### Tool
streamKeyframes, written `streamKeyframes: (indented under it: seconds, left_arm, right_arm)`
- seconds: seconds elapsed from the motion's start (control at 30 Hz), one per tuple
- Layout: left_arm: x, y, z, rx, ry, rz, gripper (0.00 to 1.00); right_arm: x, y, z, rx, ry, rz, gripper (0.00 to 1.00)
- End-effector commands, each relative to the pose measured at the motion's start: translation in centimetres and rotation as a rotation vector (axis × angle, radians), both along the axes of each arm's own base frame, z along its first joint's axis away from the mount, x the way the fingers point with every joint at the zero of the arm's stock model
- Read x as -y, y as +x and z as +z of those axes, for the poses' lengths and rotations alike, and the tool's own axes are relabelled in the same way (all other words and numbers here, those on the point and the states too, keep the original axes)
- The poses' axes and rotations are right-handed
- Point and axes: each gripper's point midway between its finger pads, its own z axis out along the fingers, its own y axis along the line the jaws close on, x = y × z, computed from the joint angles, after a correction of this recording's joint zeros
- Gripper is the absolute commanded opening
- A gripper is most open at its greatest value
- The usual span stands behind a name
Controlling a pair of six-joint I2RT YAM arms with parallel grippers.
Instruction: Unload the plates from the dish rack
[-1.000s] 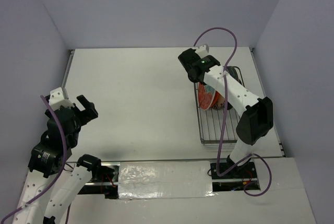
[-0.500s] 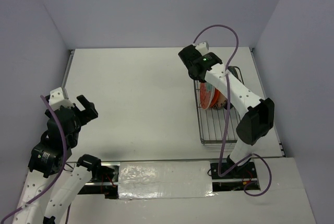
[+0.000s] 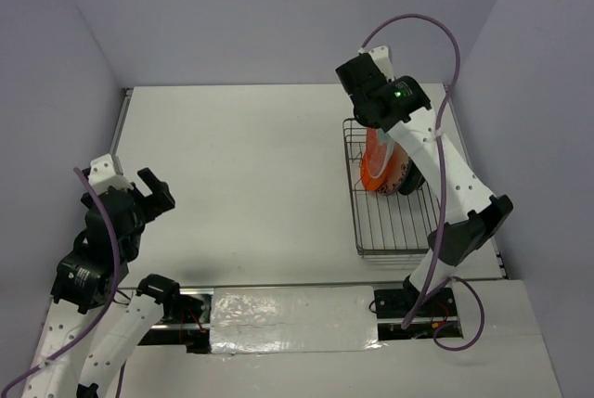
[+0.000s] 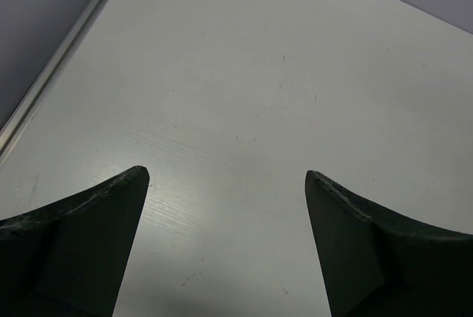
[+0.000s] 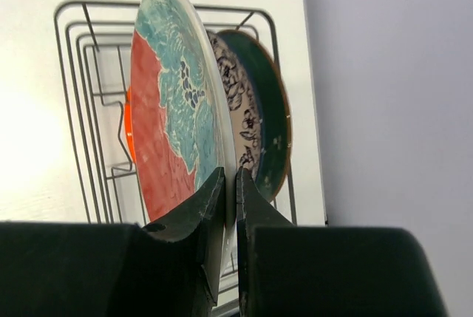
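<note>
The dark fingers [image 5: 194, 206] of the right gripper [image 5: 229, 182] are covering the lower edge of the teal-and-red plate [image 5: 174, 110] in the right wrist view, so whether that plate is resting on the dish rack [image 5: 77, 66] floor or hanging clear of it cannot be told. The orange plate [image 5: 127, 121] is showing only as a thin sliver to the left of it. The white floral plate [image 5: 240, 117] and the dark teal plate [image 5: 272, 110] are peeking out in overlapping crescents to its right. In the overhead view the right arm is hiding the fingers and the far end of the rack. The plates are glossy round ceramic discs standing on edge, the front one split into a flat red field and a mottled teal one. The rack is thin grey wire bent into nested rectangles with rounded corners, and it is sitting on the matte white table [image 4: 259, 73] close to the right wall [image 5: 392, 73]. The right gripper's jaws are standing nearly together, pinching the rim of the teal-and-red plate from both faces. The left gripper [image 4: 228, 176] is hovering over bare table well apart from the rack, its wedge-shaped jaws spread wide and holding nothing.
</note>
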Motion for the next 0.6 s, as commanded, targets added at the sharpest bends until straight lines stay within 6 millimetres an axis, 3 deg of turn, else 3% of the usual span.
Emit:
streamKeyframes:
  seconds: [0.0,0.07,0.1,0.17,0.2,0.23,0.27,0.3,0.33,0.37,0.4,0.43,0.57]
  left_arm:
    - [0.3,0.8,0.7,0.018,0.013,-0.016,1.00]
    - [1.2,1.2,1.7,0.027,0.022,-0.076,1.00]
    - [2.8,1.8,1.9,0.016,0.001,-0.159,0.99]
    - [5.7,2.4,4.2,0.065,-0.054,-0.303,0.99]
    - [9.6,2.5,4.8,0.061,-0.122,-0.507,0.99]
    - [11.8,2.7,7.2,0.133,-0.162,-0.619,0.99]
    - [14.0,2.5,8.1,0.152,-0.207,-0.736,0.99]
    - [17.5,1.5,8.5,0.129,-0.286,-0.946,1.00]
    - [19.1,1.5,10.4,0.183,-0.341,-1.036,1.00]
    - [20.3,1.1,10.8,0.186,-0.384,-1.116,1.00]
    - [21.9,0.6,10.3,0.147,-0.444,-1.230,1.00]
    - [22.6,0.7,11.8,0.199,-0.481,-1.276,0.99]
    - [24.0,2.4,10.9,0.170,-0.521,-1.294,1.00]
  right_arm:
    - [2.3,-2.0,8.1,0.223,0.041,-0.043,0.00]
    - [1.8,-2.6,9.8,0.260,0.106,-0.008,0.00]
    - [1.7,-3.2,10.8,0.285,0.147,0.013,0.00]
    - [-0.3,-4.4,12.8,0.329,0.302,0.137,0.00]
    - [-1.1,-4.8,13.3,0.343,0.352,0.196,0.00]
    - [-1.9,-5.5,14.7,0.401,0.429,0.262,0.00]
    - [-4.2,-6.3,15.1,0.394,0.523,0.382,0.00]
    - [-5.2,-6.8,15.5,0.399,0.575,0.446,0.00]
    - [-6.9,-6.9,15.4,0.402,0.630,0.518,0.00]
    - [-7.7,-8.1,16.2,0.418,0.682,0.587,0.00]
    - [-9.7,-9.1,16.1,0.383,0.752,0.684,0.00]
    - [-10.7,-9.0,15.6,0.374,0.779,0.722,0.00]
    - [-13.2,-11.2,16.1,0.381,0.907,0.882,0.00]
